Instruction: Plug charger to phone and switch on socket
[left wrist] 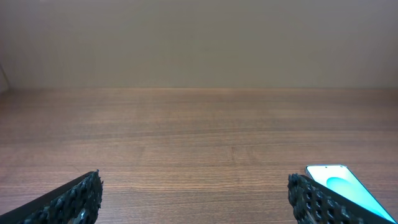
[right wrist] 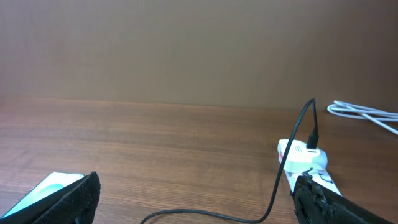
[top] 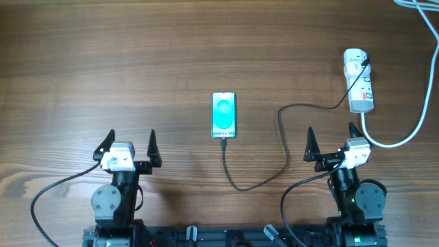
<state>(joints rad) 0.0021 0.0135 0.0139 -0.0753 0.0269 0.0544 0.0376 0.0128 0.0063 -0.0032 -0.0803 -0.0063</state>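
Observation:
The phone (top: 224, 114) lies in the middle of the table, cyan screen up. It also shows in the left wrist view (left wrist: 341, 182) and the right wrist view (right wrist: 45, 188). The charger cable (top: 282, 130) runs from the phone's near end, where its connector (top: 223, 141) sits, in a loop to the socket (top: 359, 81) at the far right. The socket also shows in the right wrist view (right wrist: 305, 157) with the cable's plug in it. My left gripper (top: 130, 145) is open and empty, left of the phone. My right gripper (top: 330, 140) is open and empty, near the socket.
A thick white lead (top: 405, 140) curves from the socket's near end off the right edge and back to the top right corner. It shows as a white loop in the right wrist view (right wrist: 364, 114). Black robot cables lie by both arm bases.

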